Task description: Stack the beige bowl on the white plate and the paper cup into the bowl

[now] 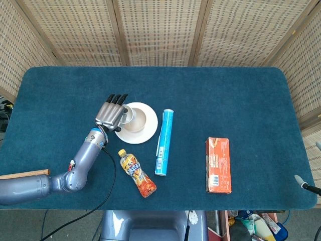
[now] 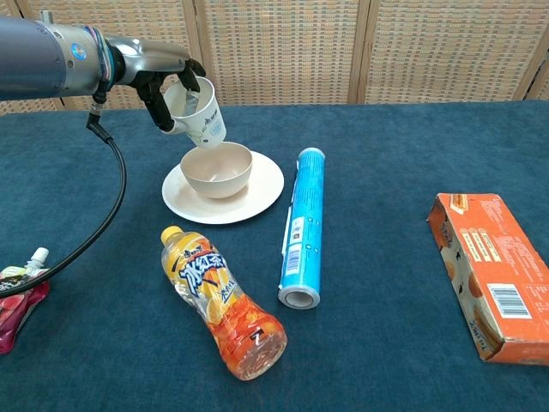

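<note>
Chest view shows the left hand raised over the far left edge of the plate, fingers wrapped round the cup. The cup hangs tilted, its open mouth turned up and toward the hand, its base pointing down and right at the bowl. The base sits just above the bowl's far rim; whether it touches cannot be told. From the head view the hand lies at the plate's left side, dark fingertips pointing away from the robot, with the cup showing past its right edge, over the bowl.

The cup is white paper with a small green and blue mark on its side. The bowl is beige, plain, upright and empty, standing in the middle of the round white plate.

The left hand's grip is closed on the cup's upper wall and rim, the fingers curled about it.

Right of the plate lies a blue tube, lengthwise toward the robot. Near the plate's front edge a bottle of orange drink lies on its side, yellow cap toward the far left. An orange box lies flat well off to the right. A red pouch shows at the left edge. All rest on the blue table.

The right hand is out of sight in the chest view; only its fingertips show at the right edge of the head view.
</note>
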{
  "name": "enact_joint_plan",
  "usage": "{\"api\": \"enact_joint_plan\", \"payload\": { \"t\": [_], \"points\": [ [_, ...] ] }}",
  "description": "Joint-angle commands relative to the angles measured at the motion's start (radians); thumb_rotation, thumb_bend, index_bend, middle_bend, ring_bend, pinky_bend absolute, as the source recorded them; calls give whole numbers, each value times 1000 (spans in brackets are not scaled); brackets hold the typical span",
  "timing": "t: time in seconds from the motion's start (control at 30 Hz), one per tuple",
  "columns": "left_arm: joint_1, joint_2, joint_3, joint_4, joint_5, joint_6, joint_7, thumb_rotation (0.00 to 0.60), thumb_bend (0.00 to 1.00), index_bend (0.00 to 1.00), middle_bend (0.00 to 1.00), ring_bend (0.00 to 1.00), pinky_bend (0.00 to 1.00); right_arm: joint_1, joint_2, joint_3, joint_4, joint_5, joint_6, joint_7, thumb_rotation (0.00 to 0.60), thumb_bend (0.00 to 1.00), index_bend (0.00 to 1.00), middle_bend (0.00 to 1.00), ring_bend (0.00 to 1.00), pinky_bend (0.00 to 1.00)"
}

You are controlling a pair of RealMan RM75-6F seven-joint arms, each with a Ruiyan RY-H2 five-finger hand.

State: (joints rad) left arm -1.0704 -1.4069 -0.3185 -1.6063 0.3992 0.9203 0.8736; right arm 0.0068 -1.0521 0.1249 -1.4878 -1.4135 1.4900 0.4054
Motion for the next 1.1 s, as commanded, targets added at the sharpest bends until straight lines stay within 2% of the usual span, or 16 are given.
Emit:
{"api": "enact_joint_plan", "payload": {
  "t": [0.03,0.43,0.97,1.03,1.1],
  "points": [
    [-50,-22,12,32,-72,6,35,600,451,640,0,0,0,3,-3,1,5,6,-10,1,600,170,0,0,0,0],
    [-156,-87,46,113,-211,-1,102,600,453,640,0,0,0,6,-6,6,33,22,-30,42,600,170,0,0,0,0],
    [-198,-160,98,221,-263,-28,101,600,454,639,0,0,0,9,-7,7,51,25,-48,74,600,170,0,0,0,0],
    [-200,-168,101,232,-265,-32,98,600,450,622,0,0,0,9,-7,7,52,25,-50,75,600,170,0,0,0,0],
    [-202,-173,103,239,-266,-34,95,600,427,533,0,0,0,9,-7,7,52,25,-50,78,600,170,0,0,0,0]
  ]
}}
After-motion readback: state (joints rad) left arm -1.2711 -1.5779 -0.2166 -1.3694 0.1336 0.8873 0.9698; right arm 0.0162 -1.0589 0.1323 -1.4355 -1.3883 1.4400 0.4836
